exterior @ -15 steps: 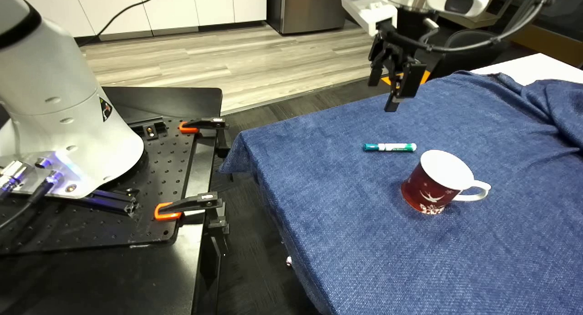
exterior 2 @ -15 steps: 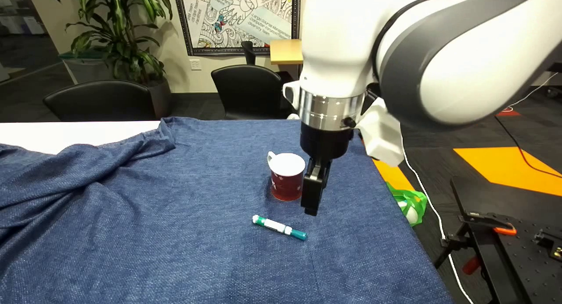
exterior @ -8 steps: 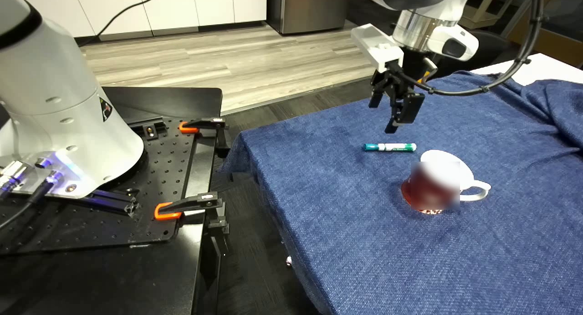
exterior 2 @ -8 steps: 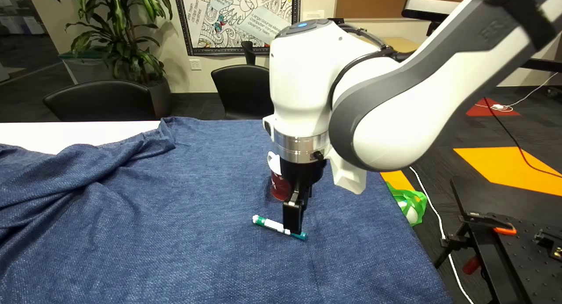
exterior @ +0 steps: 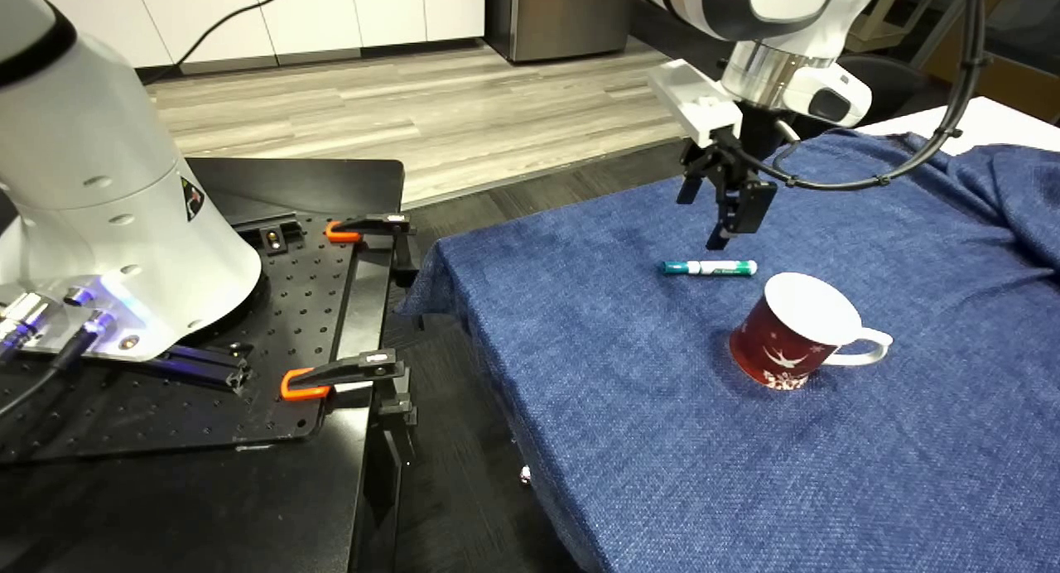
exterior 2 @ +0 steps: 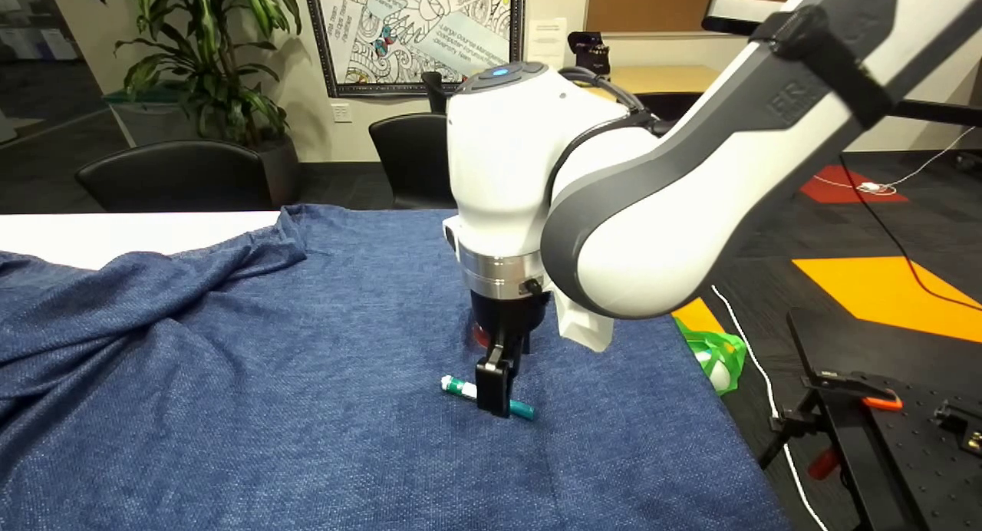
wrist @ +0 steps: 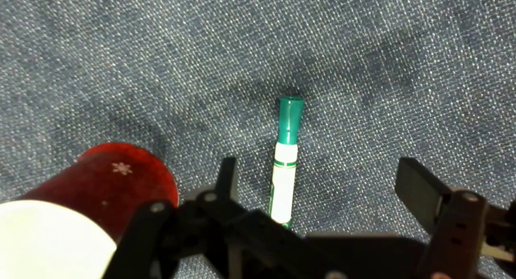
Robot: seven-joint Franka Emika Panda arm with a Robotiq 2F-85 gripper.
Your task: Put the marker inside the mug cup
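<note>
Tool spread wide and holding nothing; below it the marker lies on the blue cloth over the worktop, in the wrist view between the fingers but nearer the one by the upright mug cup. The marker's long axis crosses the line of closing, so a straight descent should, I judge, allow a crosswise pinch. In the wrist view the tool hides the marker's lower end and the mug cup is cropped; in an exterior view the arm leaves only a red sliver of the mug cup. The tool hangs a short way above the marker.
</note>
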